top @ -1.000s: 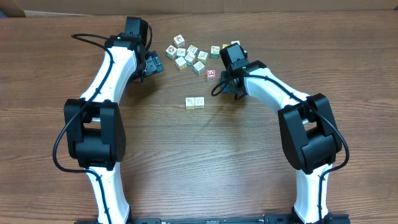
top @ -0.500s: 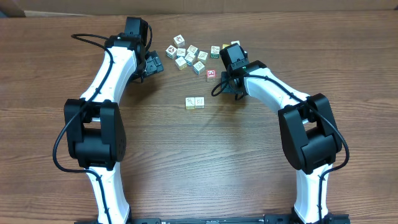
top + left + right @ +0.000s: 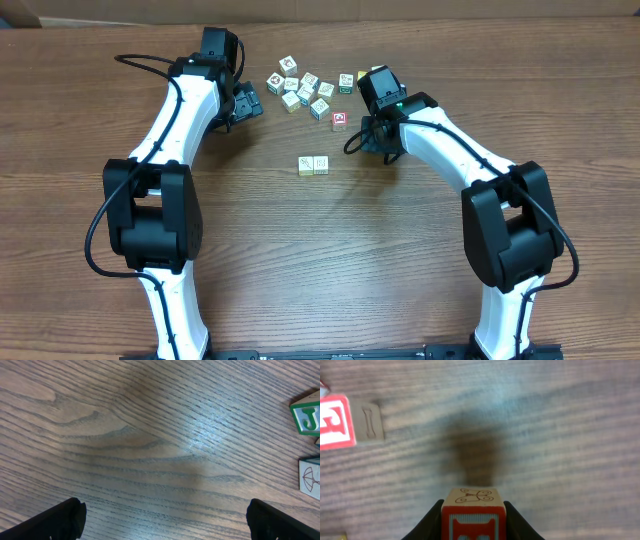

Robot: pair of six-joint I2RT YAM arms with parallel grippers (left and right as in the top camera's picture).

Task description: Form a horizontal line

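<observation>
Two pale picture cubes, one yellowish [image 3: 306, 166] and one cream [image 3: 321, 164], lie side by side mid-table as a short horizontal line. My right gripper [image 3: 373, 140] hangs to the right of them, shut on a red-faced cube [image 3: 473, 512] with a butterfly drawing on its top. That cube is lifted, and its shadow falls on the wood below. A red letter cube [image 3: 339, 120] [image 3: 335, 420] lies alone between the row and the cluster. My left gripper [image 3: 245, 103] [image 3: 162, 520] stands open over bare wood, left of the cluster, with nothing between its fingers.
A loose cluster of several picture cubes [image 3: 305, 88] lies at the back centre. Two of them, a green J cube [image 3: 306, 417] and an umbrella cube [image 3: 310, 476], show at the right edge of the left wrist view. A cardboard wall [image 3: 400, 8] runs behind the table.
My right arm's elbow has swung to the right and its wrist has shifted slightly. The left arm and the cubes on the table have not moved.
</observation>
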